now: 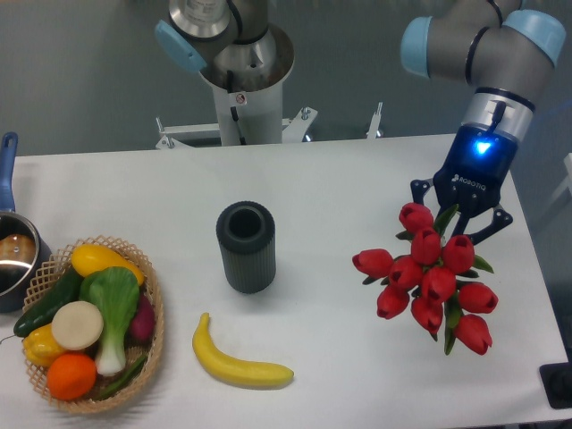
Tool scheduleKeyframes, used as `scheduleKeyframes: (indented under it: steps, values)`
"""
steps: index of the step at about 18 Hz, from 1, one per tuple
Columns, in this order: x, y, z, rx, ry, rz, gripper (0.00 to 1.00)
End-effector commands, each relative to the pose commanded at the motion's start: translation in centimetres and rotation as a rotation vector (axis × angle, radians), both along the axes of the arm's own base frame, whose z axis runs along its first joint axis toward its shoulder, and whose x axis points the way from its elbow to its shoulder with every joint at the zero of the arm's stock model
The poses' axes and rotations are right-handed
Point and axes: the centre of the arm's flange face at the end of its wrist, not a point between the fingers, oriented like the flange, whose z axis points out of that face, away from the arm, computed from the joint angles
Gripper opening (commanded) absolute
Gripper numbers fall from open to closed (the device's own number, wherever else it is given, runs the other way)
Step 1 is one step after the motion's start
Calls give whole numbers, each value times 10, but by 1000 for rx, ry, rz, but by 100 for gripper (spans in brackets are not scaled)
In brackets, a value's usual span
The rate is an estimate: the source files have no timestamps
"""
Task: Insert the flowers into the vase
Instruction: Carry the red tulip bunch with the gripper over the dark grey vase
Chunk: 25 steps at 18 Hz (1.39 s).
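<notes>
The flowers (431,279), a bunch of red tulips with green leaves, are at the right side of the table. Their buds point toward the front edge. My gripper (458,220) comes down from above right onto the stem end of the bunch and is shut on it. Its fingertips and the stems are mostly hidden behind the top buds. The vase (246,247), a dark grey ribbed cylinder, stands upright near the table's middle with its round opening showing nothing inside. It is well to the left of the bunch and apart from it.
A yellow banana (237,359) lies just in front of the vase. A woven basket (152,349) of vegetables and fruit sits at the front left, with a blue-handled pot (13,255) behind it. The arm's base column (241,89) stands at the back centre.
</notes>
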Motion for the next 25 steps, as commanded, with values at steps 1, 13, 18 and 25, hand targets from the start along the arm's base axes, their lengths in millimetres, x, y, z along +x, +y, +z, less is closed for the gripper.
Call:
scheduleKeyframes:
  steps: [1,13,18,25]
  values:
    - [0,0,0,1,0,-1,21]
    - [11,5,0,145,-55,-63,21]
    - [43,40,6,231,-93,-161,21]
    - [95,39,-18,366,-171,-235,21]
